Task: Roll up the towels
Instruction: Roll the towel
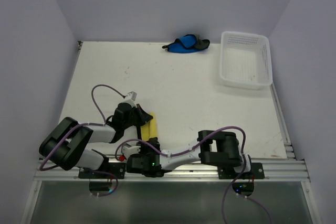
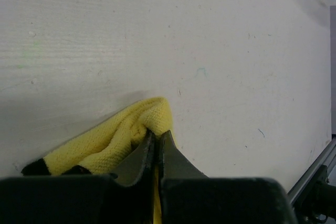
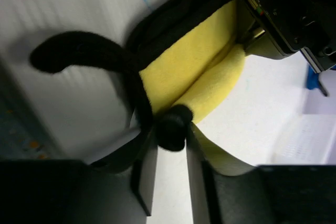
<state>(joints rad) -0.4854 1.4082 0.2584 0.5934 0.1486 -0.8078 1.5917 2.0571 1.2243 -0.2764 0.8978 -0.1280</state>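
The yellow towel [image 1: 151,128] lies partly rolled at the near edge of the table, between my two grippers. My left gripper [image 1: 142,115] is shut on its far end; the left wrist view shows the yellow cloth [image 2: 123,137] pinched between the closed jaws at my left gripper [image 2: 157,136]. My right gripper [image 1: 152,145] is opening at the near end, its jaws apart at the dark-edged end of the roll [image 3: 172,127] at my right gripper [image 3: 170,137]. The dark corner loop [image 3: 79,51] sticks out to the left. The blue towel [image 1: 186,43] lies crumpled at the far edge.
A white perforated basket [image 1: 245,59] stands at the back right of the table. Grey walls close in the table on three sides. The metal rail [image 1: 173,170] with both arm bases runs along the near edge.
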